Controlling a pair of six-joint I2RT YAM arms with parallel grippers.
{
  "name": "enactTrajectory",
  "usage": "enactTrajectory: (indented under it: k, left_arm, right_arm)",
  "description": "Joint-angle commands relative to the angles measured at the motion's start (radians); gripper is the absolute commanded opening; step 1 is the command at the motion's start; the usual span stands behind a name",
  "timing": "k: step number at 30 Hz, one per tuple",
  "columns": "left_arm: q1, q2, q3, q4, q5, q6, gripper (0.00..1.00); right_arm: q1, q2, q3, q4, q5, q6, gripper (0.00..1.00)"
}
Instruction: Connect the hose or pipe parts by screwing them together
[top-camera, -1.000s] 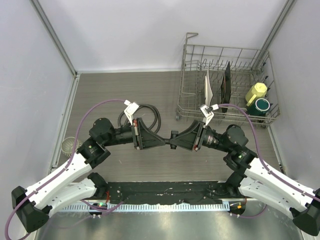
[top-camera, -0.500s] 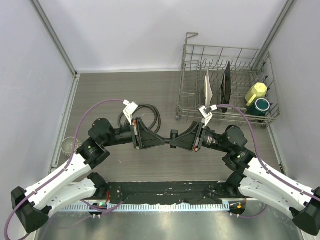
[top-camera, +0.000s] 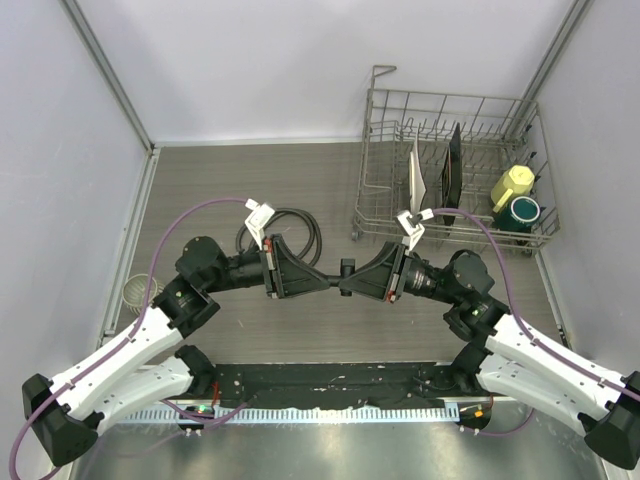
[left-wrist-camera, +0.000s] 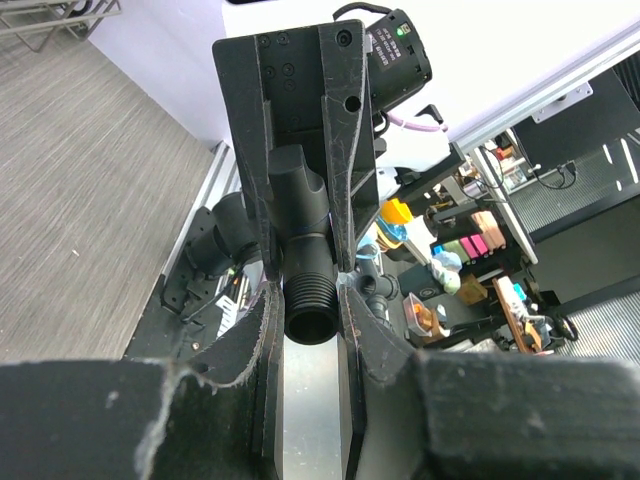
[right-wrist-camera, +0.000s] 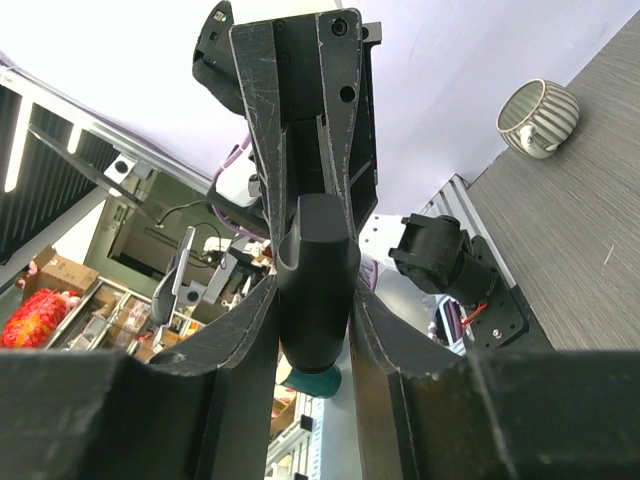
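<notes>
The small black T-shaped nozzle fitting (top-camera: 345, 276) hangs above the table's middle, between both grippers, which meet tip to tip. My left gripper (top-camera: 333, 283) is shut on its threaded end (left-wrist-camera: 310, 298). My right gripper (top-camera: 352, 284) is still part open around its smooth black barrel (right-wrist-camera: 316, 275). In the left wrist view the right gripper's fingers (left-wrist-camera: 345, 150) stand either side of the fitting's far part. The long black hose (top-camera: 288, 226) lies coiled on the table behind the left gripper, partly hidden by it. Its end connector does not show.
A wire dish rack (top-camera: 385, 190) stands at the back right with upright plates, a yellow cup (top-camera: 512, 184) and a teal cup (top-camera: 524, 210). A striped cup (top-camera: 137, 291) sits at the table's left edge. Purple cables loop over both arms.
The right gripper's fingers have closed in towards the fitting. Both arms have stayed almost in place, and the left gripper's hold is unchanged.
</notes>
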Motion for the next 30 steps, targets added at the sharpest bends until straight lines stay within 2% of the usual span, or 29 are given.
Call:
enactTrajectory:
  k: [1, 5, 16, 18, 19, 21, 23, 28, 30]
  left_arm:
    - [0.0, 0.003, 0.005, 0.058, 0.026, -0.018, 0.0]
    - [-0.002, 0.003, 0.005, 0.052, 0.026, -0.018, 0.0]
    - [-0.002, 0.019, 0.013, 0.038, 0.039, -0.013, 0.0]
    - [-0.002, 0.022, 0.016, 0.031, 0.044, -0.012, 0.0]
    - [-0.002, 0.021, 0.014, 0.031, 0.047, -0.009, 0.0]
    - [-0.002, 0.019, 0.017, 0.011, 0.041, 0.001, 0.0]
    - [0.0, 0.015, 0.027, -0.024, 0.032, 0.017, 0.0]
    - [-0.002, 0.004, 0.125, -0.268, -0.045, 0.146, 0.0]
    - [0.0, 0.01, 0.14, -0.275, -0.024, 0.154, 0.0]
  right_arm:
    - [0.005, 0.004, -0.004, 0.09, -0.021, 0.009, 0.36]
    - [0.003, 0.003, -0.005, 0.087, -0.018, 0.003, 0.39]
    - [0.003, 0.013, 0.001, 0.071, -0.019, -0.005, 0.39]
    - [0.003, 0.012, 0.003, 0.073, -0.019, -0.008, 0.33]
    - [0.003, 0.013, 0.004, 0.073, -0.022, -0.011, 0.19]
    - [0.003, 0.007, 0.007, 0.056, -0.018, -0.021, 0.02]
    - [0.003, -0.004, 0.007, 0.044, -0.01, -0.034, 0.01]
    - [0.003, -0.011, 0.001, -0.018, -0.016, -0.075, 0.01]
    - [0.003, -0.005, -0.007, -0.011, -0.033, -0.071, 0.12]
